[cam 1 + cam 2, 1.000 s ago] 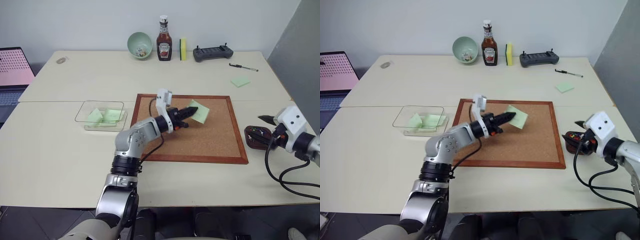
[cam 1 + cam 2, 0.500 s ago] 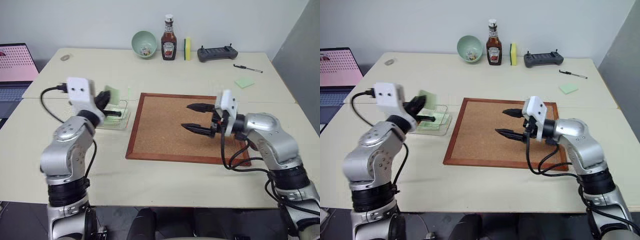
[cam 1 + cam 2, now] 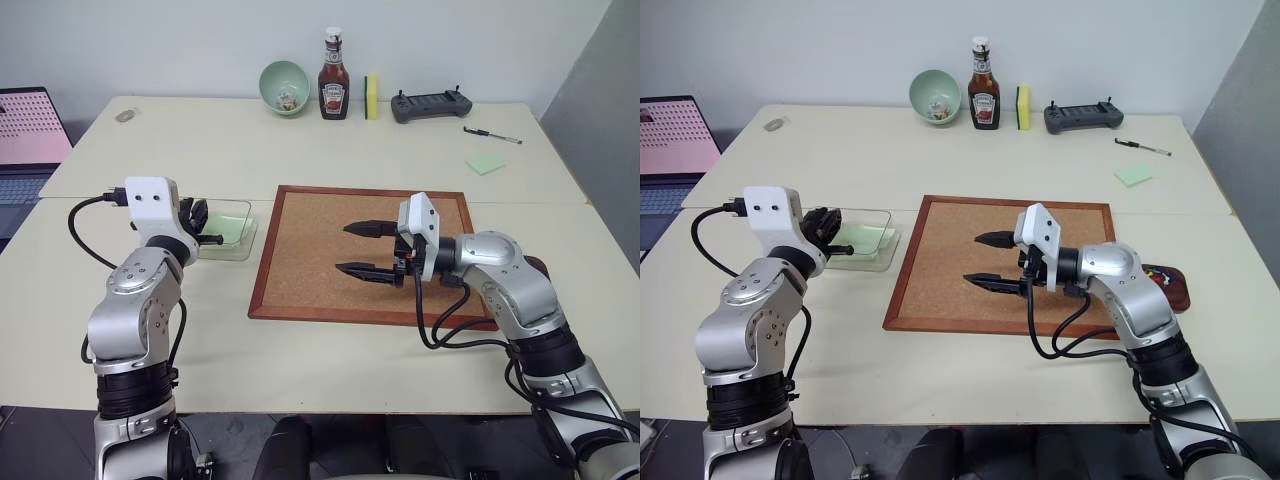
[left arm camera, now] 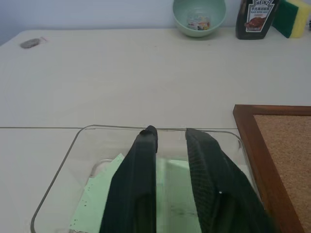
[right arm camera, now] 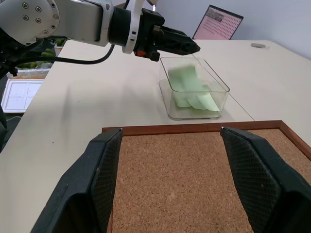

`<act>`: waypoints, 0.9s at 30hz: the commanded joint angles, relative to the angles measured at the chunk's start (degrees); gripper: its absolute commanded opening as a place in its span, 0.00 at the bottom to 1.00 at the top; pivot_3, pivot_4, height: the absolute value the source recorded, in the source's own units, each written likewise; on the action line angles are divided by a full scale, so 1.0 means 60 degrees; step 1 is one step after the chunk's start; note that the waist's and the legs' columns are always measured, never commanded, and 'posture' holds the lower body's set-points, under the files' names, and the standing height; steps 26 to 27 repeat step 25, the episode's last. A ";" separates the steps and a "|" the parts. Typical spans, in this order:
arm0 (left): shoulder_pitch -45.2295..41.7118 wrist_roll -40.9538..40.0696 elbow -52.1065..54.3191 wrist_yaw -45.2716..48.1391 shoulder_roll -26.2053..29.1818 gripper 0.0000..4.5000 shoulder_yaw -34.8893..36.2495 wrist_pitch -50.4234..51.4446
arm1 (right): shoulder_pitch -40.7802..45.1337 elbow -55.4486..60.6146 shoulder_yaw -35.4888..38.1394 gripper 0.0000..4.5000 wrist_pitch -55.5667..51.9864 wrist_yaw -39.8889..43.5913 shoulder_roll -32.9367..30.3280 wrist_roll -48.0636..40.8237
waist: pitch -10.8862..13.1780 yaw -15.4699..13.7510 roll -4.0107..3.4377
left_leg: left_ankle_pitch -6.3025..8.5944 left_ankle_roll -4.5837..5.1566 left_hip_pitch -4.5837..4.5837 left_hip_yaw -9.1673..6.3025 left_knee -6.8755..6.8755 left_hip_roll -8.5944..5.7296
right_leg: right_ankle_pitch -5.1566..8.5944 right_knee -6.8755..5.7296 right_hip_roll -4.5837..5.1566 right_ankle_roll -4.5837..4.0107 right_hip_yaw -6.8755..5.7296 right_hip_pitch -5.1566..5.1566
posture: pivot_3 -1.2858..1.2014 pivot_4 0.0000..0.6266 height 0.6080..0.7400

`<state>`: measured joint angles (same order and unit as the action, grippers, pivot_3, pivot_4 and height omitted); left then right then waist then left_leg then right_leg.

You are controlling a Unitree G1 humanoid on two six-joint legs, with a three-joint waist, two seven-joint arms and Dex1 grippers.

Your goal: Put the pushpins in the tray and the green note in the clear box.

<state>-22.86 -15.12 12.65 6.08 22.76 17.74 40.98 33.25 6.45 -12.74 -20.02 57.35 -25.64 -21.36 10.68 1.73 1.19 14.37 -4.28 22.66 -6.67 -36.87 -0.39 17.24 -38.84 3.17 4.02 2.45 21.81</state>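
Pale-green paper notes [image 5: 190, 87] lie in the clear plastic box [image 4: 58, 174] under the narrowly parted left gripper [image 4: 171, 137], so the drop looks finished; next, withdraw that arm clear while the wide-open right gripper [image 3: 352, 248] hovers empty.

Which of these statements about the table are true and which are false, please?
1. The right gripper has its fingers spread over the corkboard. True.
2. Green notes lie inside the clear box. True.
3. The ketchup bottle stands on the corkboard. False: it stands at the table's far edge, between the green bowl and the yellow sponge.
4. A green note is pinned on the corkboard. False: its cork surface is bare.
5. The left gripper is at the clear box. True.
6. The tray sits to the left of the clear box. False: it lies beyond the corkboard's right edge.
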 commanded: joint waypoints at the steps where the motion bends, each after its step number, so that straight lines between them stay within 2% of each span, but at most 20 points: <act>1: 0.0068 0.0216 0.0392 -0.0263 0.0002 0.43 0.0102 -0.0268 | 0.0010 0.0404 0.0051 0.76 0.0005 -0.0008 0.0014 0.0005 | 0.0000 0.0003 0.0000 | 0.0000 0.0000 0.0000 0.0000 0.0000 0.0000 | 0.0000 -0.0001 0.0000 0.0000 0.0000 0.0000 | 0.52 0.24 1.00; 7: -0.0117 0.0381 0.0743 0.0083 0.0151 0.64 -0.0354 -0.1046 | -0.0056 0.0479 0.0410 0.76 -0.0085 -0.0317 0.0032 -0.0097 | 0.0000 0.0007 0.0000 | 0.0000 0.0000 0.0001 0.0001 -0.0001 0.0000 | 0.0000 -0.0003 -0.0001 0.0000 0.0001 0.0003 | 0.52 0.24 1.00; 12: 0.0125 -0.0339 0.1410 0.1215 -0.0024 0.64 -0.1256 -0.0751 | -0.0677 0.0950 0.1189 0.76 -0.0324 -0.0750 -0.0255 -0.0435 | 0.0000 -0.0043 0.0000 | 0.0000 -0.0001 0.0012 0.0002 -0.0003 -0.0003 | 0.0000 -0.0001 0.0002 -0.0001 0.0002 0.0004 | 0.52 0.24 1.00; 16: 0.0731 -0.0310 0.1861 0.1954 -0.0046 0.64 -0.2162 -0.1262 | -0.2084 0.1557 0.1748 0.76 -0.0309 -0.1321 -0.0732 -0.0120 | 0.0000 -0.0035 0.0000 | 0.0001 0.0001 0.0015 0.0002 0.0001 -0.0005 | 0.0000 0.0003 0.0003 -0.0001 0.0004 0.0004 | 0.52 0.24 1.00; 23: 0.1399 -0.0633 0.1860 0.3225 0.0072 0.64 -0.2837 -0.1585 | -0.3764 0.2101 0.2603 0.76 -0.0086 -0.2768 -0.0483 0.0046 | -0.0001 0.0070 -0.0003 | 0.0000 0.0002 0.0012 0.0037 0.0000 0.0011 | 0.0000 -0.0026 -0.0009 -0.0002 0.0037 0.0035 | 0.52 0.24 1.00; 27: 0.1522 -0.0616 0.1753 0.3405 0.0016 0.64 -0.2892 -0.1781 | -0.4061 0.2214 0.2664 0.76 -0.0036 -0.2973 -0.0411 0.0070 | -0.0002 0.0068 -0.0004 | -0.0001 0.0002 0.0010 0.0036 0.0000 0.0011 | 0.0000 -0.0028 -0.0010 -0.0002 0.0035 0.0033 | 0.52 0.24 1.00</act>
